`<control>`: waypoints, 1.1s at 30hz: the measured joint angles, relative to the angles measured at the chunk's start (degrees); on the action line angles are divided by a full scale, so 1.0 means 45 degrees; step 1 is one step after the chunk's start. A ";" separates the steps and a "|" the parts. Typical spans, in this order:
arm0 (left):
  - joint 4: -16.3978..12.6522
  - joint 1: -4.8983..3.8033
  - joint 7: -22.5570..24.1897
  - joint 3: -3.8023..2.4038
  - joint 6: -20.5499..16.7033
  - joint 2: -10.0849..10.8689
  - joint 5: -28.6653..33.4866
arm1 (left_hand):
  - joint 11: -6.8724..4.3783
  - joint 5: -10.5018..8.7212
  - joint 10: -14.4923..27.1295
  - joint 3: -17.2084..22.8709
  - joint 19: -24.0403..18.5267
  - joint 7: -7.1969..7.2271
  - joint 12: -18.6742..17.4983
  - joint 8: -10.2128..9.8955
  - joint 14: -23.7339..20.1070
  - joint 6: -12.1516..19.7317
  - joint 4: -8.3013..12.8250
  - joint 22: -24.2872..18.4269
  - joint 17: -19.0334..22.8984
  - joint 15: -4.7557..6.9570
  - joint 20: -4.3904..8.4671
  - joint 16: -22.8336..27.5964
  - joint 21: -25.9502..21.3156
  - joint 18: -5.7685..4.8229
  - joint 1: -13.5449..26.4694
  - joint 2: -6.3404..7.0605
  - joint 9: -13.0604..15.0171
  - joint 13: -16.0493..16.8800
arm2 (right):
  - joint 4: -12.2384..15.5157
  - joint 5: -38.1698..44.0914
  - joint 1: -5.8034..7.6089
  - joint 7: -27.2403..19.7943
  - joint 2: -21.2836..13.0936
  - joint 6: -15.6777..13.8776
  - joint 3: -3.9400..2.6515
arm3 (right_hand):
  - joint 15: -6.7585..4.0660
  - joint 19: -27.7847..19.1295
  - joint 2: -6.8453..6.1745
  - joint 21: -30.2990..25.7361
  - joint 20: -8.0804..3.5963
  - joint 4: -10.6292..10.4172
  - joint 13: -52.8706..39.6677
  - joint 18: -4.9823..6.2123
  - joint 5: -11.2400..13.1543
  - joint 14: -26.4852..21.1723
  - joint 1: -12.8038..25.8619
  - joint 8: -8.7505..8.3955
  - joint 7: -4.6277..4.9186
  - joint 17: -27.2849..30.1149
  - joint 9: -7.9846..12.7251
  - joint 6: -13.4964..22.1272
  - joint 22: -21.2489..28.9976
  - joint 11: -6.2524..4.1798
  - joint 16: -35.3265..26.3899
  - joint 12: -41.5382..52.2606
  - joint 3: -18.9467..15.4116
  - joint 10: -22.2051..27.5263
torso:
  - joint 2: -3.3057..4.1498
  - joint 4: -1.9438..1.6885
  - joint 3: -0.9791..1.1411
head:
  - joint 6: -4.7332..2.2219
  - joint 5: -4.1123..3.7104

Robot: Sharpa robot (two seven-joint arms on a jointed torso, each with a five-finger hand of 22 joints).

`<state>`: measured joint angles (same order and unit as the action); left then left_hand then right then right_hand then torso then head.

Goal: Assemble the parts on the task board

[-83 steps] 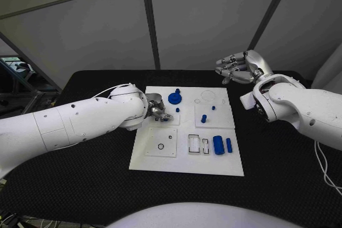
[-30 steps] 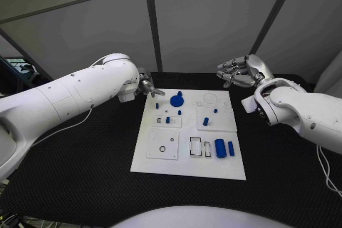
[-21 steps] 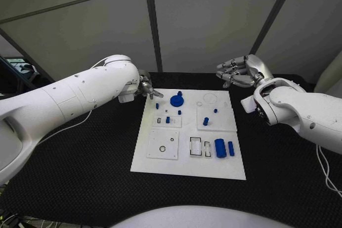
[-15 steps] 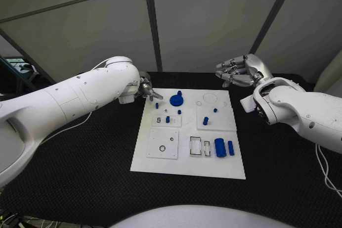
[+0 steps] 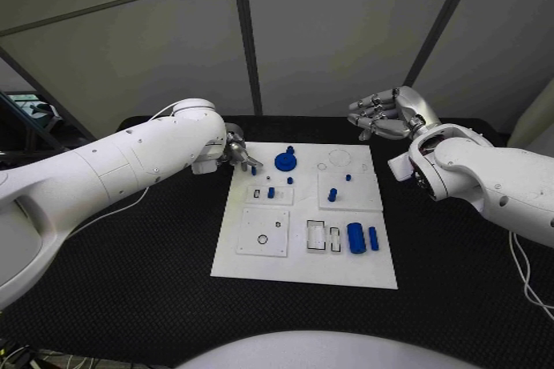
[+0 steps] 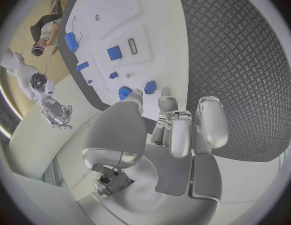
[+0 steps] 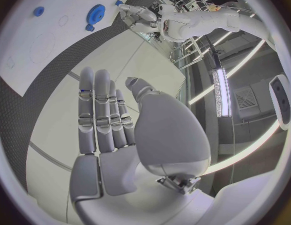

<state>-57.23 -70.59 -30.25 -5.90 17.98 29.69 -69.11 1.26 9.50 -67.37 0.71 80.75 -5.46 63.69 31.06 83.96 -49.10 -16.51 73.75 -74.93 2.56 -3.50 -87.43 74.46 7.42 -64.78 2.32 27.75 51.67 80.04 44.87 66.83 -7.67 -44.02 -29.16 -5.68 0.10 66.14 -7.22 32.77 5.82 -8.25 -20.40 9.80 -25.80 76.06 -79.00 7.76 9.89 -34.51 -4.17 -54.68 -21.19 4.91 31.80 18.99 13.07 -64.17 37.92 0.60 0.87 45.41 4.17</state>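
Left hand [image 5: 240,154] hovers at the far left corner of the task board [image 5: 303,265], fingers loosely apart, holding nothing; judged between parts, with the next move a reach for a loose part. Blue gear [image 5: 285,160] sits at board's far end, just right of it. Right hand [image 5: 387,113] is raised beyond the far right corner, fingers extended, empty.

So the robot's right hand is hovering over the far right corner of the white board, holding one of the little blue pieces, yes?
Not quite. The right hand does hover by the far right corner of the task board, but it holds nothing. The right wrist view shows its fingers stretched out straight with an empty palm. The blue parts, such as the gear, all sit on the board.
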 measured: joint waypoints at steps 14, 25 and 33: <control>-0.0071 0.0038 0.0099 0.0033 -0.0078 -0.0007 0.0014 | -0.0001 0.0000 0.0000 -0.0035 0.0048 0.0009 0.0047 -0.0098 0.0000 -0.0080 0.0035 0.0072 0.0000 0.0000 -0.0048 0.0000 0.0000 0.0002 -0.0442 -0.0441 -0.0177 -0.0002 | -0.0031 0.0000 0.0000 0.0013 0.0046 0.0013 0.0000 | 0.0000 0.0000 0.0000 0.0000 0.0000 0.0001 -0.0001 0.0000 0.0000 0.0000 0.0000 0.0000 0.0000 0.0001 0.0000 0.0000 -0.0001 0.0000 0.0000 0.0000 -0.0001 0.0000 | -0.0012 -0.0005 0.0002 | -0.0039 0.0012; -0.0128 0.0044 0.0300 0.0040 -0.0397 -0.0056 0.0073 | -0.0001 0.0000 -0.0001 0.0117 0.0048 0.0056 0.0097 -0.0143 0.0000 -0.0218 0.0258 0.0168 0.0000 0.0001 -0.0047 -0.0051 0.0000 0.0004 -0.1379 -0.0944 -0.0370 -0.0007 | -0.0041 0.0000 0.0000 0.0026 0.0075 0.0018 0.0000 | 0.0000 0.0000 0.0000 0.0000 0.0000 0.0001 -0.0002 -0.0001 0.0000 0.0000 0.0000 0.0000 0.0001 0.0001 0.0000 0.0000 -0.0002 0.0000 0.0000 0.0000 -0.0001 0.0000 | 0.0004 -0.0001 -0.0009 | 0.0011 -0.0022; -0.0154 0.0045 0.0444 0.0042 -0.0530 -0.0070 0.0211 | -0.0048 0.0000 0.0046 0.0549 0.0048 0.0169 0.0097 -0.0143 0.0000 -0.0421 0.0614 0.0182 0.0000 0.0000 -0.0047 -0.0050 0.0000 0.0005 -0.2156 -0.1167 -0.0410 -0.0070 | -0.0050 0.0000 0.0000 0.0032 0.0077 0.0023 0.0000 | 0.0000 0.0000 -0.0001 0.0000 0.0000 0.0001 0.0014 0.0000 0.0000 0.0000 0.0000 0.0047 0.0000 -0.0010 0.0000 0.0000 0.0023 0.0000 0.0000 0.0000 -0.0001 -0.0001 | 0.0004 -0.0001 -0.0006 | 0.0031 -0.0023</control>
<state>-57.92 -70.39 -28.25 -5.71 15.59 29.38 -68.16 1.05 9.50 -67.16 3.18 80.96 -4.70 64.12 30.41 83.96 -50.99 -13.75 74.57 -74.93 2.56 -3.71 -87.65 74.46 7.44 -74.49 -2.94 25.91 51.36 79.81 44.87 66.83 -7.52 -43.67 -29.06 -5.68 0.10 66.14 -7.23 32.77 5.82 -8.25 -20.34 9.80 -25.80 76.06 -79.01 7.97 9.89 -34.55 -4.17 -54.68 -21.09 4.91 31.80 18.99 13.07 -64.17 37.94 0.60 0.85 45.55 4.06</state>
